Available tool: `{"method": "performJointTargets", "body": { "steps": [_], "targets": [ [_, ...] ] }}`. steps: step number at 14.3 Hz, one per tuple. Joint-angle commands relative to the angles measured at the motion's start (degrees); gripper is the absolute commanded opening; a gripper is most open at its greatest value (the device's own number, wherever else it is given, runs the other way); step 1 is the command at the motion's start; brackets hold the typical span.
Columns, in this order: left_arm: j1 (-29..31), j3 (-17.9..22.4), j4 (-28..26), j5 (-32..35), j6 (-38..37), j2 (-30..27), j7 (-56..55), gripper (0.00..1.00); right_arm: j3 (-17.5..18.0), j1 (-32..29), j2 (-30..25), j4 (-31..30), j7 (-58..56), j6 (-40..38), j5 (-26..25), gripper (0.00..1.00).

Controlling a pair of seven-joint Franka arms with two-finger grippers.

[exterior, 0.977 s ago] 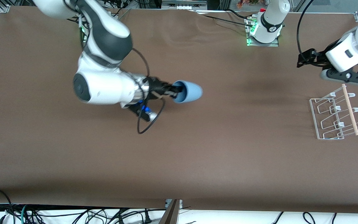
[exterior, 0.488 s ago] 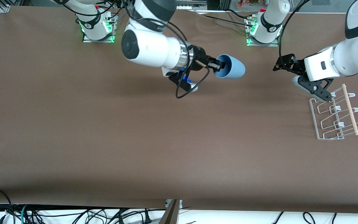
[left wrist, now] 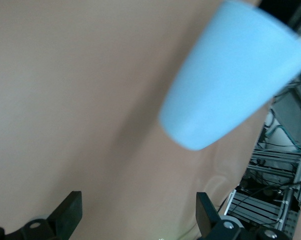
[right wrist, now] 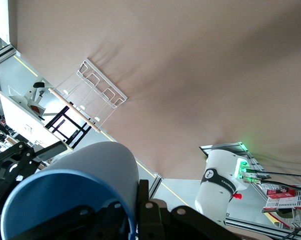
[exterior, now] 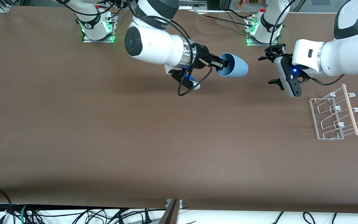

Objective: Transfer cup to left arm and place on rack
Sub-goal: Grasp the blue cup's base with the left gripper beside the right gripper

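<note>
right gripper (exterior: 221, 63) up over the table (exterior: 104, 140), toward the robots' bases, near the middle of the table's length; fingers clamped on the rim of the cup (exterior: 233, 66), one finger inside the mouth, one apparently outside, though the outer one is hard to make out. cup held on its side in the air, mouth toward the right gripper, closed base pointing toward the left arm's end. same grip seen in the right wrist view, pinching the cup (right wrist: 75, 192) at the rim.

left gripper (exterior: 269, 70) in the air just beside the cup's base, not touching it; fingers spread wide, nothing between them. in the left wrist view, cup (left wrist: 230, 75) ahead of the fingertips (left wrist: 70, 217), apart from them.

rack (exterior: 334, 116) standing on the table at the left arm's end, nearer the front camera than the left gripper; wooden rod (exterior: 350, 109) along one side; nothing on it.
</note>
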Motion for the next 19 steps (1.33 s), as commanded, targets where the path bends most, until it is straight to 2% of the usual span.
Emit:
{"method": "performJointTargets", "body": {
  "steps": [1, 4, 7, 9, 12, 15, 16, 17, 18, 19],
  "targets": [
    [-0.03, -2.4, -0.06, -1.88, 0.22, 0.16, 5.46, 1.0, 0.15, 0.11, 0.43, 1.24, 0.66, 0.27, 0.82, 0.0],
    [-0.2, -3.46, -0.32, -1.43, 4.24, 0.24, 13.36, 1.0, 0.15, -0.06, 0.43, 1.24, 0.57, 0.36, 0.82, 0.0],
    [-0.38, -3.9, -3.21, -6.34, 9.08, 1.12, 24.09, 1.0, 0.15, -0.15, 0.43, 1.32, 0.39, 0.36, 0.82, 0.0],
    [-0.47, -5.3, -3.31, -7.15, 11.37, 1.39, 28.4, 1.0, 0.15, -0.15, 0.43, 1.32, 0.31, 0.36, 0.82, 0.0],
    [-0.47, -6.45, -4.8, -12.41, 13.14, 1.56, 30.27, 1.0, 0.15, -0.15, 0.43, 1.76, 0.3, 0.36, 0.82, 0.0],
    [-0.47, -6.54, -4.81, -12.95, 13.05, 1.48, 30.44, 1.0, 0.15, -0.33, 0.52, 2.03, 0.22, 0.36, 0.82, 0.0],
    [-0.55, -6.54, -4.81, -12.95, 13.05, 1.56, 30.88, 0.85, 0.15, -0.33, 0.44, 2.03, 0.3, 0.36, 0.91, 0.0],
    [-0.56, -6.54, -4.81, -12.95, 12.88, 1.56, 31.23, 0.41, 0.15, -0.41, 0.52, 2.03, 0.22, 0.36, 0.91, 0.0],
    [-0.56, -6.54, -4.81, -12.95, 12.61, 1.56, 31.15, 0.15, 0.15, -0.5, 0.44, 2.03, 0.22, 0.45, 0.91, 0.0],
    [-0.56, -6.54, -4.81, -12.95, 12.53, 1.74, 31.15, 0.02, 0.15, -0.5, 0.52, 2.03, 0.22, 0.45, 0.91, 0.0]
  ]
}}
